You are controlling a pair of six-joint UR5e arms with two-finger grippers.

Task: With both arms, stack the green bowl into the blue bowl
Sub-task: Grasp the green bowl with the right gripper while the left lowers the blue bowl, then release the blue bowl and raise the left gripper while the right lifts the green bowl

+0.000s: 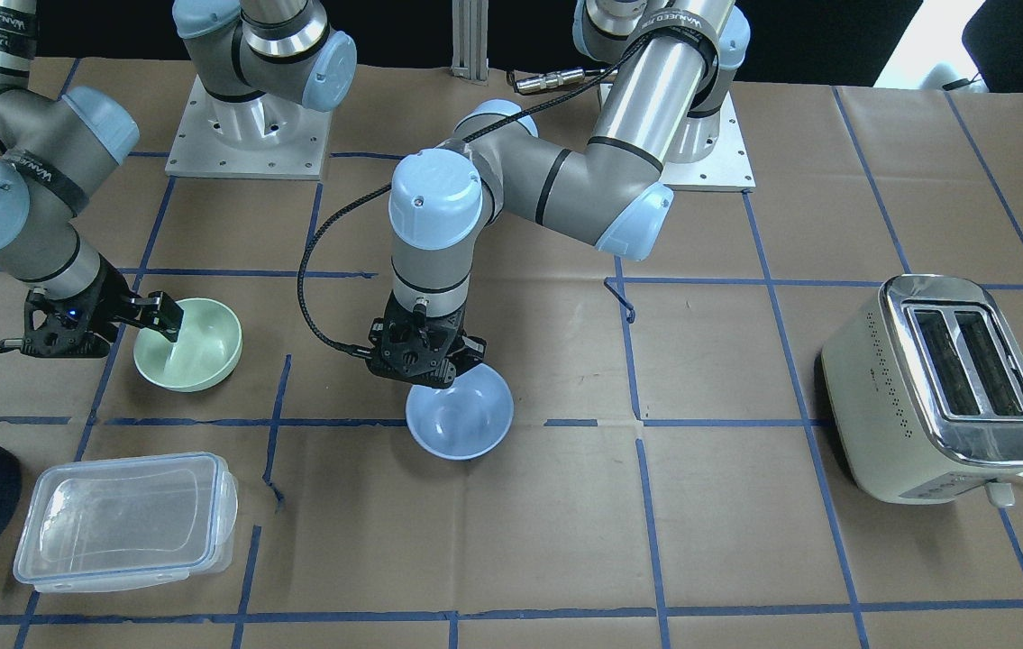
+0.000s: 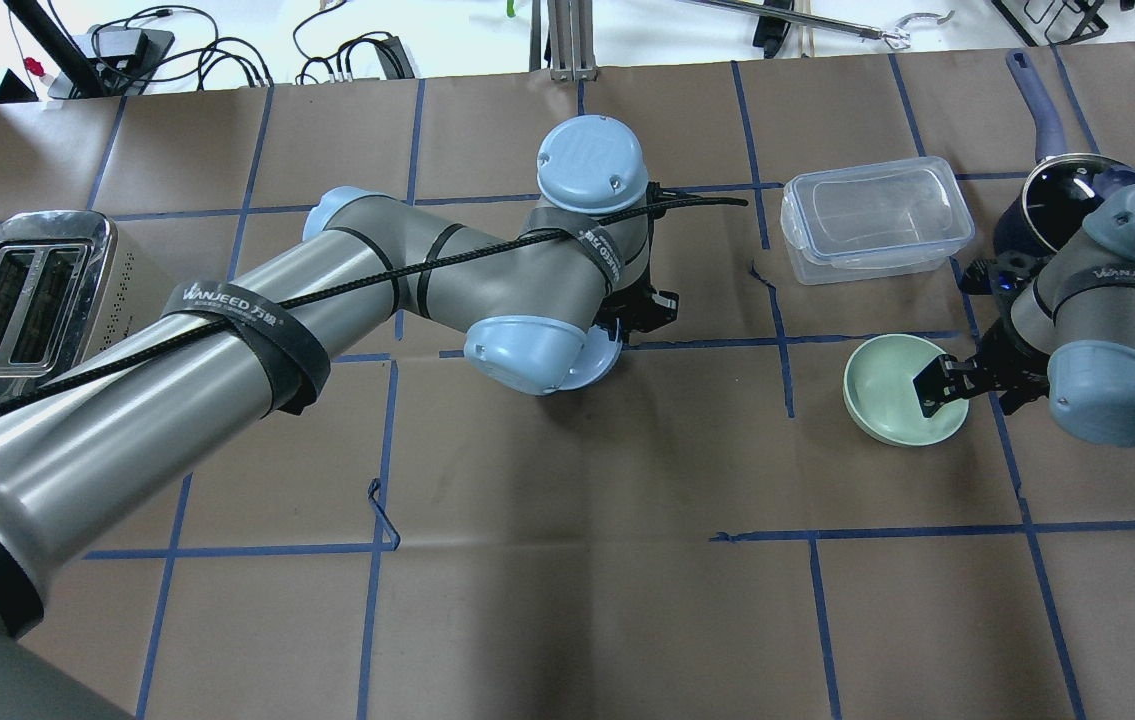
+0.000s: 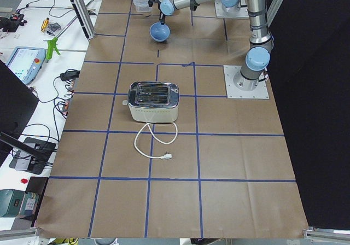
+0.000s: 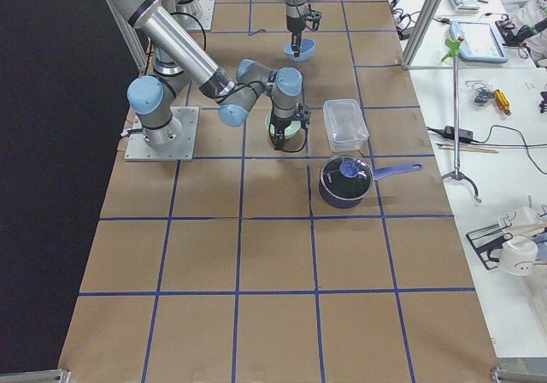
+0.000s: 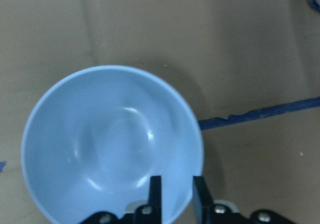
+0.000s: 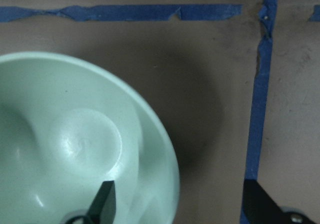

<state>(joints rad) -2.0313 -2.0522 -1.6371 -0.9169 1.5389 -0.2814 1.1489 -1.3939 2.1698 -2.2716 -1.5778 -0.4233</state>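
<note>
Brown paper crossed with blue tape is covering the table (image 1: 745,541). Near its middle, the left gripper (image 1: 433,368) is just above the robot-side rim of the blue bowl (image 1: 461,422), not holding it. Well apart, toward the robot's right, the right gripper (image 6: 181,204) is straddling the green bowl (image 1: 200,351) at its rim, jaws spread wide. A clear container (image 1: 123,518) is sitting near the green bowl, and a toaster (image 1: 939,388) is standing far off at the left end.
</note>
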